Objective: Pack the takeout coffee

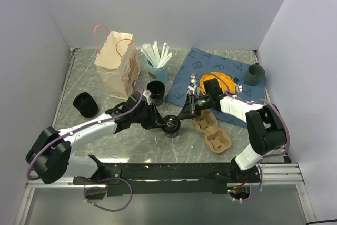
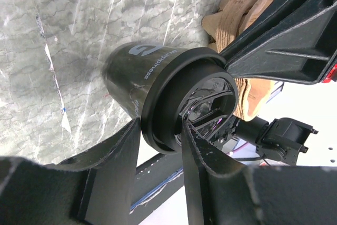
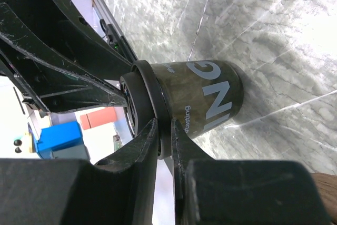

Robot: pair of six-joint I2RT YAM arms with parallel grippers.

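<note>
As the takeout coffee (image 1: 171,125) stood on the marble tabletop (image 1: 131,146) beside the cardboard carrier (image 1: 211,133), the left gripper (image 1: 164,124) and right gripper (image 1: 181,117) each clamped its black lid (image 2: 174,93) at the rim.

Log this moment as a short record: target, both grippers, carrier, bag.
target: takeout coffee, black cup with its lid on, upright on the marble table
left gripper: closed across the lid's rim
right gripper: closed across the rim from the opposite side
carrier: cardboard cup carrier, both pockets empty, just right of the cup
bag: paper bag, upright, back left
packed: not yet
</note>
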